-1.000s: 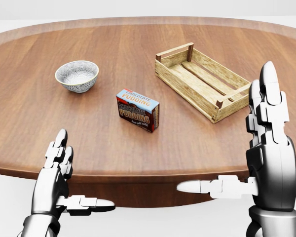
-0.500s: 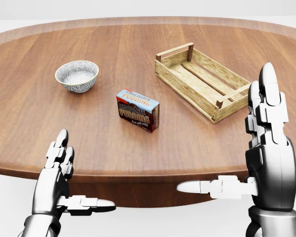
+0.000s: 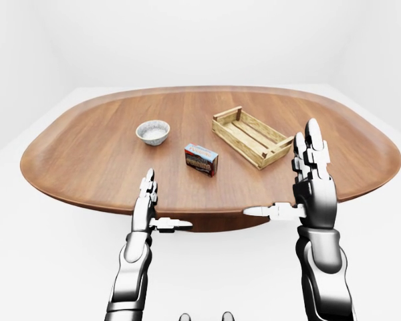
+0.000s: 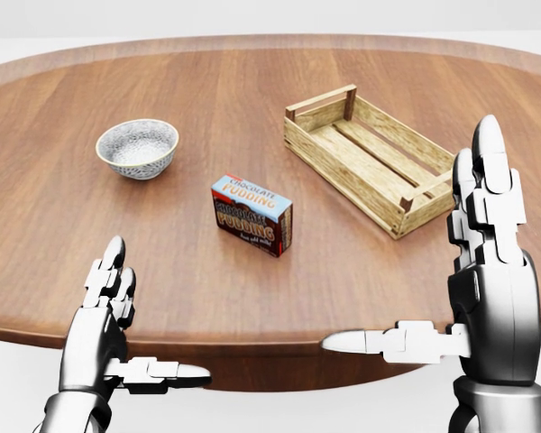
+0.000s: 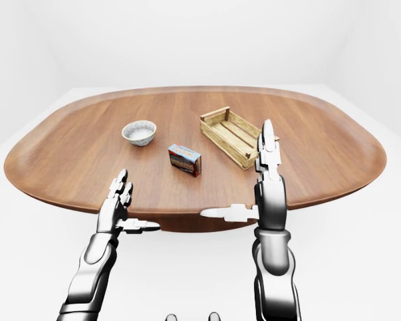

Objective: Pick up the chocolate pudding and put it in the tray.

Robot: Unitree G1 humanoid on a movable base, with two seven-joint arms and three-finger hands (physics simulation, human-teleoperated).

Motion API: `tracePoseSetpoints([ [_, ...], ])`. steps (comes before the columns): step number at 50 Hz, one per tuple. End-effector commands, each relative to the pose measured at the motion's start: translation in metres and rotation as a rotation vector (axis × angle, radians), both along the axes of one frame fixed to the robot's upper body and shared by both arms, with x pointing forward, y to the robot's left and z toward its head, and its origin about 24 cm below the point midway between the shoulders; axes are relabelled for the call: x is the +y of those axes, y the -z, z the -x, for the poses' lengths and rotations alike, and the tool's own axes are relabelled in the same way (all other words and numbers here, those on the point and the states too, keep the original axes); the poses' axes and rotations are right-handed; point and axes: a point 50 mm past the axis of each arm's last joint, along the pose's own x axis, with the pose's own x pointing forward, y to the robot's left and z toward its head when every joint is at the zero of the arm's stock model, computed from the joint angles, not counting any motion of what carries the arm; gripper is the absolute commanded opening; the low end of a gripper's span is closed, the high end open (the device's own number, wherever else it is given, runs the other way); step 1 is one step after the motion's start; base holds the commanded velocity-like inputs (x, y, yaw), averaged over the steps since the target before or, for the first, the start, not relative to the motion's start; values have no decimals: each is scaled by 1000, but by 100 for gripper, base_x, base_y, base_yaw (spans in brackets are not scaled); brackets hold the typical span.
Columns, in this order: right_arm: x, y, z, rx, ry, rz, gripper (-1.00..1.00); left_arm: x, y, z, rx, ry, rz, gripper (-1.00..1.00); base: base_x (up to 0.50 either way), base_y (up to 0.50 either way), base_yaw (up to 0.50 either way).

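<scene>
1. Seen across a large oval wooden table (image 4: 63, 225): three items, both robot hands raised at the near edge.
2. Near the middle of the head view, the chocolate pudding (image 4: 252, 215), a small box standing upright on the tabletop, label toward the camera, one corner turned toward the near edge; touched by neither hand.
3. To its right and a little farther off, the tray (image 4: 341, 162), a slatted wooden crate set at an angle, long side running from far left to near right; nothing visible inside.
4. To the far left of the pudding, a small patterned bowl (image 4: 137, 148), upright, well apart from both box and crate.
5. At lower left of the head view, the left hand (image 4: 104, 329), held over the table's near edge, fingers straight and pointing away, thumb stretched to the right; spread wide, gripping nothing.
6. At lower right, the right hand (image 4: 482, 298), held higher and nearer the camera, fingers upright and extended, thumb stuck out to the left; likewise wide, empty, its fingertips overlapping the tray's near end in the head view.
7. Pudding between the two hands in the view's left-to-right sense, yet farther onto the table than either.
8. White floor and walls all around in the eye views.
</scene>
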Motion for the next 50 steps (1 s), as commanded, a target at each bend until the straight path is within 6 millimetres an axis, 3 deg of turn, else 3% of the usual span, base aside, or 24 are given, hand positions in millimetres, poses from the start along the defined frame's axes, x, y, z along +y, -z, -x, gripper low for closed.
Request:
tracePoseSetpoints([
  [1,0,-1,0,-3,-1,1,100,0,0,0,0,0,0,100,24,0,0],
  [50,0,1,0,6,-1,3,100,0,1,0,5,-2,-3,100,24,0,0],
])
